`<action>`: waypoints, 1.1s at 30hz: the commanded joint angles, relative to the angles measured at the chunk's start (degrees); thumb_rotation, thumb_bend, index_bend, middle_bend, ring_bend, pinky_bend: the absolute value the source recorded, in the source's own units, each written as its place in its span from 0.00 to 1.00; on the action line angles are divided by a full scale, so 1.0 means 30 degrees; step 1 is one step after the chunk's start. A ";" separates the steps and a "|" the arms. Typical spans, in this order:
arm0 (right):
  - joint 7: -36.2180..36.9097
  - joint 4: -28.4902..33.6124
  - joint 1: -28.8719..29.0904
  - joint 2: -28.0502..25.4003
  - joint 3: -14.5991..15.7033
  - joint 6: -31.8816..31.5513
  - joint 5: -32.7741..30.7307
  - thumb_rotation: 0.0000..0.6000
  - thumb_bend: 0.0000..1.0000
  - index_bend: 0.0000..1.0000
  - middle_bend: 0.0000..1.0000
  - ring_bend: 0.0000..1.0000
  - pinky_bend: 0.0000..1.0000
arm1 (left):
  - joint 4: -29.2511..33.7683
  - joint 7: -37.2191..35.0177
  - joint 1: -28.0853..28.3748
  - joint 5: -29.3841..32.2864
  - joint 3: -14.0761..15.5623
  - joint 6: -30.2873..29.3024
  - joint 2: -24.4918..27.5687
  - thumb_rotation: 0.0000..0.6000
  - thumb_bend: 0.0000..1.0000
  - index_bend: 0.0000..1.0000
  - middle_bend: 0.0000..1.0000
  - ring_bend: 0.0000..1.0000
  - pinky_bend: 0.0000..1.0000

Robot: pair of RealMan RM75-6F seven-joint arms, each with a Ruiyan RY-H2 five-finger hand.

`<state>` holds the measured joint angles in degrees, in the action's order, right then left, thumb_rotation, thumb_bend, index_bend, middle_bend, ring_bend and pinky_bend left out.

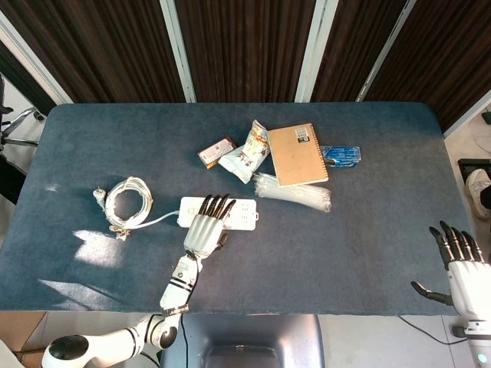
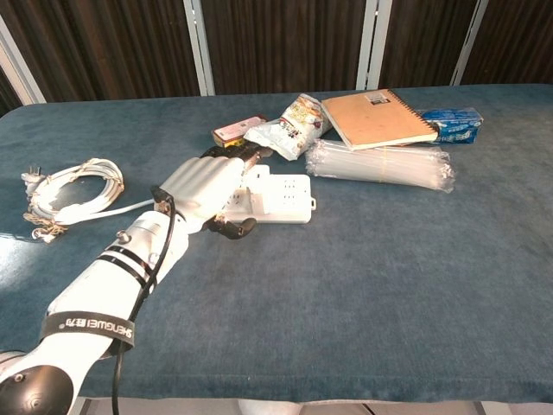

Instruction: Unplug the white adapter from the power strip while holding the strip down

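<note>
We are reaching our left arm forward and slightly rightward from the near table edge, left hand (image 2: 204,187) lying palm down, fingers (image 1: 214,204) extended together, thumb tucked underneath. We are holding our right hand (image 1: 463,274) upright at the near right corner, fingers apart, thumb out, holding nothing.
</note>
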<state>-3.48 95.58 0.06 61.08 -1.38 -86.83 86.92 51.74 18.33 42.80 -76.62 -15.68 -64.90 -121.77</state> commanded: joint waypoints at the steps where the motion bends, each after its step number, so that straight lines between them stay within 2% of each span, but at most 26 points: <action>1: 0.0060 0.0011 -0.0051 -0.0038 0.0036 -0.0066 0.0076 1.00 0.20 0.00 0.00 0.00 0.00 | -0.0490 -0.0368 0.0169 0.0074 -0.0078 0.0089 -0.0330 1.00 0.35 0.00 0.00 0.00 0.08; 8: 0.0163 -0.0007 -0.0038 -0.0085 0.0063 0.0037 0.0084 1.00 0.20 0.00 0.00 0.00 0.00 | -0.1607 -0.0559 0.0786 0.0549 -0.0562 0.0650 -0.0891 1.00 0.35 0.00 0.00 0.00 0.08; 13: 0.0214 -0.0006 -0.0071 -0.0125 0.0071 0.0020 0.0081 1.00 0.20 0.00 0.00 0.00 0.00 | -0.2270 -0.1525 0.1250 0.0637 -0.0849 0.0909 -0.1214 1.00 0.35 0.00 0.01 0.02 0.11; 20: 0.0242 0.0026 -0.0135 -0.0162 0.0058 -0.0056 0.0058 1.00 0.20 0.00 0.00 0.00 0.00 | -0.2831 -0.2379 0.1392 0.0736 -0.0811 0.1049 -0.1568 1.00 0.35 0.00 0.05 0.06 0.15; 29: 0.0095 0.0012 -0.0040 -0.0113 0.0096 0.0104 0.0178 1.00 0.20 0.00 0.00 0.00 0.00 | -0.3843 -0.4599 0.1891 0.0185 -0.0938 0.0394 -0.1938 1.00 0.38 0.19 0.25 0.23 0.30; 33: 0.0167 -0.0035 -0.0036 -0.0126 0.0214 0.0123 0.0407 1.00 0.20 0.00 0.00 0.00 0.00 | -0.4492 -0.4758 0.1908 -0.0071 -0.0650 0.0143 -0.2121 1.00 0.39 0.22 0.27 0.26 0.33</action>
<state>-3.09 95.53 -0.04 60.73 -0.81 -86.45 87.94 38.88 4.42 48.42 -76.41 -18.00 -64.03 -127.83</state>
